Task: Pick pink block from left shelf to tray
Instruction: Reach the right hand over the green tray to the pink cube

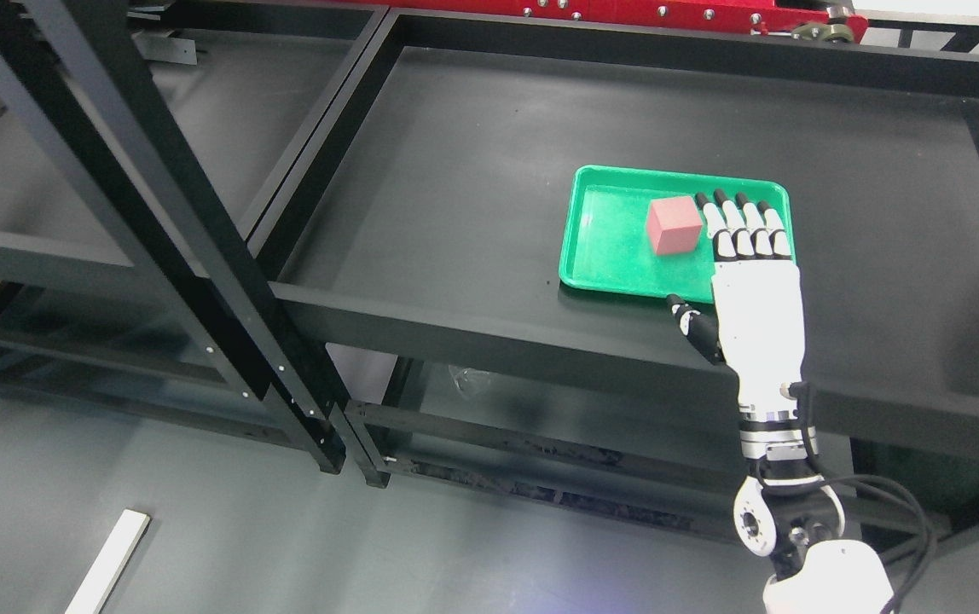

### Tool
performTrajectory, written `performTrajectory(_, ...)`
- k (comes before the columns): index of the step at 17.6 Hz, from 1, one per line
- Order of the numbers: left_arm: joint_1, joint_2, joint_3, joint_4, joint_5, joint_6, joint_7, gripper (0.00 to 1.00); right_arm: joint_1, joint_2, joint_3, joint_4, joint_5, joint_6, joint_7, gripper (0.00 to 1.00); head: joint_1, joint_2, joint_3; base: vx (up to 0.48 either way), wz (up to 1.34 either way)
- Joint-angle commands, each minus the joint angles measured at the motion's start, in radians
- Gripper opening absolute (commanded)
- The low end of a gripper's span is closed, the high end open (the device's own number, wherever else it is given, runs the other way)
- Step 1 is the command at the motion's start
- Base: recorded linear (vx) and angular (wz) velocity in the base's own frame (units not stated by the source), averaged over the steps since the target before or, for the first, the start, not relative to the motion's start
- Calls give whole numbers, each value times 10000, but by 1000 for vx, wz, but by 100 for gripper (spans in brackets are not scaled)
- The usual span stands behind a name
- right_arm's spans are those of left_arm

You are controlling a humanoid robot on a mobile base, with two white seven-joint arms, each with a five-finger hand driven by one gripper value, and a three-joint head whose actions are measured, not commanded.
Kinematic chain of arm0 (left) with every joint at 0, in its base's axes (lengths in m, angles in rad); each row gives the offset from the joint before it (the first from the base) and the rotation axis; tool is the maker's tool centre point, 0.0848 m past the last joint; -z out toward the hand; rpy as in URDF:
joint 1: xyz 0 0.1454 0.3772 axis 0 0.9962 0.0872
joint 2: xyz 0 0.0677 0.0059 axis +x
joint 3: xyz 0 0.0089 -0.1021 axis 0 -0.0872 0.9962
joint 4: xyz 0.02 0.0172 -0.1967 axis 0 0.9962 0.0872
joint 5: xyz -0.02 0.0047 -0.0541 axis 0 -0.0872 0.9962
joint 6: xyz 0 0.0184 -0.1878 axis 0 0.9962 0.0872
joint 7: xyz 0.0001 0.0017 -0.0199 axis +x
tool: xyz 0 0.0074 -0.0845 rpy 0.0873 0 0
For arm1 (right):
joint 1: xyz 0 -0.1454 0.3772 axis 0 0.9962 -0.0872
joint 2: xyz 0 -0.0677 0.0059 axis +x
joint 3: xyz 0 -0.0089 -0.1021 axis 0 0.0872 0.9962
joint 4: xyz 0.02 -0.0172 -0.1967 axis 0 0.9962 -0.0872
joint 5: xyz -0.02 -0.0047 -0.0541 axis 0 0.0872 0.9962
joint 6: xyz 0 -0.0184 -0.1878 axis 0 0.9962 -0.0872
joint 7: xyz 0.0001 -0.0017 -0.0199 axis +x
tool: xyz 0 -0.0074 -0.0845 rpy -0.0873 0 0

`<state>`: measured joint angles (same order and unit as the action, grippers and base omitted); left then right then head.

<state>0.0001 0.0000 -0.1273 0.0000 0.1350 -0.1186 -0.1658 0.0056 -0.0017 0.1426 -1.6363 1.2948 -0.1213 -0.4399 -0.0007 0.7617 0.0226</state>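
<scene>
Pink block (pixel 674 225) in green tray (pixel 605 264), just left of right hand (pixel 750 264), fingers extended, empty.

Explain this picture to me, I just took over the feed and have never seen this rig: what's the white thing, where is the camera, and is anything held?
You are looking down from a camera on the robot's head. The white and black thing is the robot's right hand, reaching up from the lower right. Its fingers are stretched out flat and hold nothing. It lies over the right part of a green tray on a black shelf. A pink block sits in the tray, just left of the fingers. The left hand is out of view.
</scene>
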Motion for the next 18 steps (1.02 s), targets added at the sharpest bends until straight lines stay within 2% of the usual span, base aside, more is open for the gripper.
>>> performTrajectory(1,199,174,0,-175,0,5,1,100,-424,-158,-75,41,-215,47,2703,100,0,0,0,230,0)
performTrajectory(5,199,174,0,-175,0,5,1,100,-455,-158,-352,102,-873,78,4518,100,0,0,0,223,-52)
performTrajectory(9,199,174,0,-175,0,5,1,100,-455,-158,-352,423,-983,154,5700,99,0,0,0,202,-80)
performTrajectory(18,199,174,0,-175,0,5,1,100,-562,-158,-214,1282,-983,262,7053,99,0,0,0,169,-48)
